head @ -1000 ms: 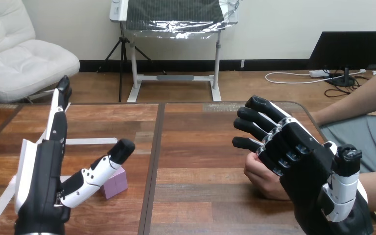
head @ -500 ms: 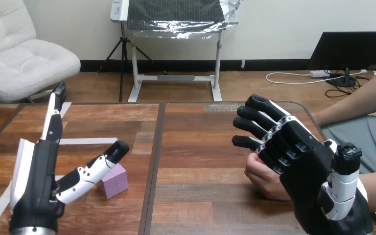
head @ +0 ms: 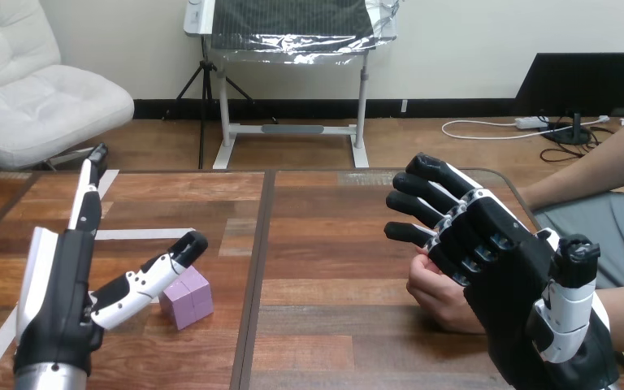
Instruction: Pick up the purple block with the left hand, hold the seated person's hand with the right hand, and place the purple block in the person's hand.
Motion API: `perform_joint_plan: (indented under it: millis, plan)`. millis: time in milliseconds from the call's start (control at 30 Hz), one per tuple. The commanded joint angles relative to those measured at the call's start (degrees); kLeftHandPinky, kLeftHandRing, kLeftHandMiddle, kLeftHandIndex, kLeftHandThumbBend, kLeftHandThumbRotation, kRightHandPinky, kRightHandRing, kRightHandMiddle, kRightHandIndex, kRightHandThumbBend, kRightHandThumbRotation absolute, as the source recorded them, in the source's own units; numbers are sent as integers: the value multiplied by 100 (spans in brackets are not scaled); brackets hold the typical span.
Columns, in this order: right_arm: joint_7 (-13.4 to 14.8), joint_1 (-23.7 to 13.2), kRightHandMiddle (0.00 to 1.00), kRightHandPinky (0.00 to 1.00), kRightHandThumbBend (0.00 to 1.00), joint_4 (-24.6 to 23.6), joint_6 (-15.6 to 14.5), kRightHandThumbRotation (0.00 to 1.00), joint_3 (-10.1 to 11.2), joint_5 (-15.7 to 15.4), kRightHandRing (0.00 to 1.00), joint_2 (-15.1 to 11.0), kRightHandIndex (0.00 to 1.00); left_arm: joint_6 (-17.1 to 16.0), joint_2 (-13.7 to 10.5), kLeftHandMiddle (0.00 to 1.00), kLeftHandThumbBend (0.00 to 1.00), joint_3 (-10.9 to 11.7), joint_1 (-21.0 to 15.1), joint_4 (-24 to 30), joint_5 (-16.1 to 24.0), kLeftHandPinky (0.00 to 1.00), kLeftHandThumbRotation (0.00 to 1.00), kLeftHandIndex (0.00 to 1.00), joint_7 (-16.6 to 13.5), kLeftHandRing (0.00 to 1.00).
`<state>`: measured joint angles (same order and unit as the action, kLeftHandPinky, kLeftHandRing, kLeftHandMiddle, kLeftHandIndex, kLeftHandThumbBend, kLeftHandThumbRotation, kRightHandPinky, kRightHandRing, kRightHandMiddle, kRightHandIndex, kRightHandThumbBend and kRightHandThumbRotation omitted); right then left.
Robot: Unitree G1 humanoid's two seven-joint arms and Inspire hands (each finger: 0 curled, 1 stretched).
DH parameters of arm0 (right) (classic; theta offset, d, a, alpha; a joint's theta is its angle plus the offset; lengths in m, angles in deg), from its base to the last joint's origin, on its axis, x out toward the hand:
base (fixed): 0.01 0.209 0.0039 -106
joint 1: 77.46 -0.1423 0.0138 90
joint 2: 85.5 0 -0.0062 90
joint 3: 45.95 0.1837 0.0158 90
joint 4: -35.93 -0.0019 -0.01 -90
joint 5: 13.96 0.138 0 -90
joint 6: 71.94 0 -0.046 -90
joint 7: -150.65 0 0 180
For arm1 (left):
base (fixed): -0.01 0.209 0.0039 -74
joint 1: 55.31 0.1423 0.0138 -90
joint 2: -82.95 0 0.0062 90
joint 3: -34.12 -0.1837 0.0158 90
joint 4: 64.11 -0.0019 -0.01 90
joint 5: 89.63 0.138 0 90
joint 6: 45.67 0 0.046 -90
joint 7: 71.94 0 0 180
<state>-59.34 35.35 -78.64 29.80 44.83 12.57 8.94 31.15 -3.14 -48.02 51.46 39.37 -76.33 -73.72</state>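
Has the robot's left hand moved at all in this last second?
Yes. The left robot hand has lowered toward the table and moved slightly left, judged against the purple block, which its thumb now covers less.

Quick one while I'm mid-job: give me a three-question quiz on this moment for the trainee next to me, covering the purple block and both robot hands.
1. True or false: the purple block rests on the table, not lifted.
2. The left hand is: A) curled round the block; B) open, beside the block; C) pressed flat on top of the block.
3. Fill in: the right hand lies ____ the person's hand, with its fingers stretched out.

Key: 1 true; 2 B; 3 over.
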Motion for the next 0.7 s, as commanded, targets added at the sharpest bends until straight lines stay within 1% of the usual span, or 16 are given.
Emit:
perform_joint_plan:
  millis: [0, 200, 467, 667]
  plan:
    - [14, -337, 87, 81, 90, -105, 140, 98, 60, -13, 87, 22, 87, 97, -239, 100, 83, 22, -493, -169, 124, 100, 54, 100, 70, 100]
    - [-12, -351, 87, 81, 90, -75, 165, 99, 75, -3, 87, 18, 87, 137, -328, 100, 80, 38, -679, -424, 160, 100, 50, 100, 85, 100]
    - [14, -345, 87, 81, 90, -98, 152, 98, 81, -13, 87, 15, 87, 183, -473, 100, 80, 25, -917, -756, 265, 100, 46, 100, 54, 100]
    - [11, -346, 87, 80, 91, -95, 169, 98, 88, -22, 87, 10, 87, 416, -579, 100, 82, -14, -1089, -926, 443, 100, 47, 100, 59, 100]
